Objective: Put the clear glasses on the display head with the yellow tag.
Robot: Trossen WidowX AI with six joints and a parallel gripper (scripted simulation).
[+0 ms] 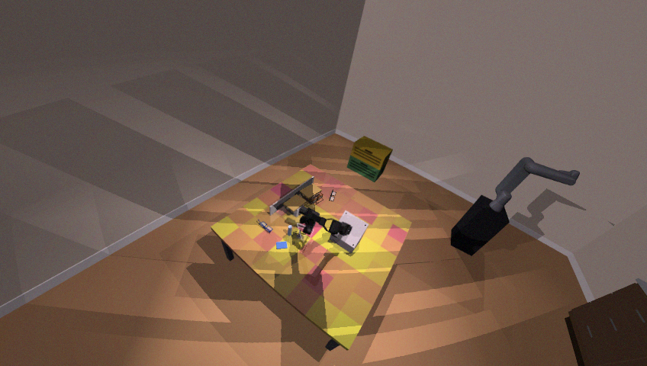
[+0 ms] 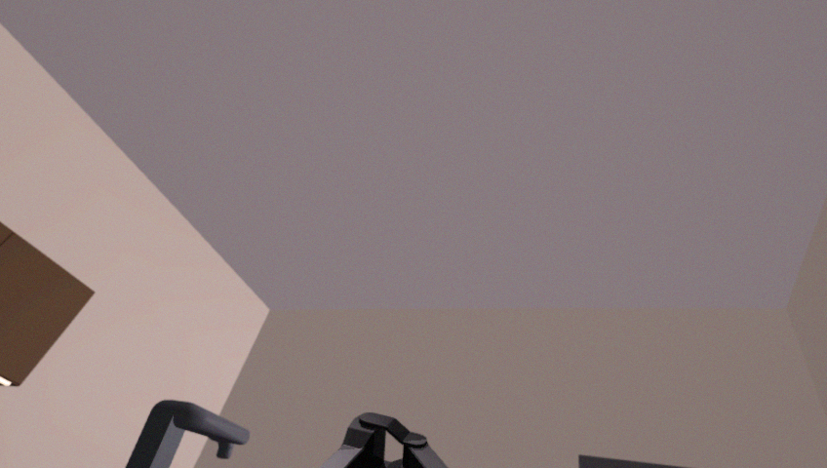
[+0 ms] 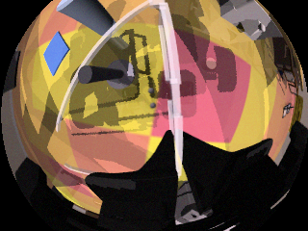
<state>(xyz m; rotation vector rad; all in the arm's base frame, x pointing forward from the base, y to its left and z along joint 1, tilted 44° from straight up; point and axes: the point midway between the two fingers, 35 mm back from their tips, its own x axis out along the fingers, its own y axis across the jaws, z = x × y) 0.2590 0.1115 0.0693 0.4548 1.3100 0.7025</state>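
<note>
The clear glasses show as a pale, nearly white frame in the wrist view, with one thin temple curving out to the left. My gripper has its black fingers shut on the frame's lower end and holds the glasses above the patterned table. A dark post with a round grey part stands beyond the glasses, left of the frame. I cannot tell whether it belongs to a display head. Neither head nor the yellow tag can be made out surely. In the top view the gripper is small and partly hidden by the arm.
A blue card and a blue-grey cylinder are near the post. Other glasses lie left, and a pale pair lies at the back. A long grey panel stands behind the arm. The exterior view shows mostly walls.
</note>
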